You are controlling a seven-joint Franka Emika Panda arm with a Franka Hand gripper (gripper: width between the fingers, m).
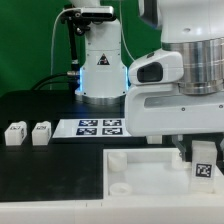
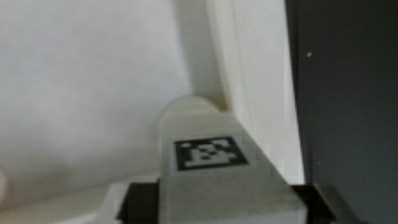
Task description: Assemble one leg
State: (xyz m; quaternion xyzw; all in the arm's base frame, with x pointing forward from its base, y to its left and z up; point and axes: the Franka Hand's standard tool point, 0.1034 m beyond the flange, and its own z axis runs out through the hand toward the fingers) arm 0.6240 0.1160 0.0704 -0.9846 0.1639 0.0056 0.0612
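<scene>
Hanging low at about 4 o'clock in the exterior view, the white, glossy arm [image 1: 185, 75] reaches down over the large flat white panel [image 1: 140, 170], which lies on the black surface [image 1: 40, 170] and shows a rounded socket near its corner. Beneath the wrist, the jaws pinch one leg [image 1: 203, 160], a small white plastic block with a black-and-white square tag on its facing side; it sits at the panel's near edge toward 4 o'clock, and whether it touches the panel cannot be told. In the wrist view the same leg [image 2: 214, 150] appears as a matte, tapering block with its tag facing the camera, flanked by the dark fingers [image 2: 139, 205], with the smooth white panel [image 2: 89, 90] beyond and a dark strip of the surface beside it. At 9 o'clock two more legs [image 1: 14, 133] [image 1: 41, 131] stand side by side, well apart from the panel. Between them and the arm lies the marker board [image 1: 98, 126], thin and flat with several tags, in front of the arm's white base [image 1: 100, 65].
</scene>
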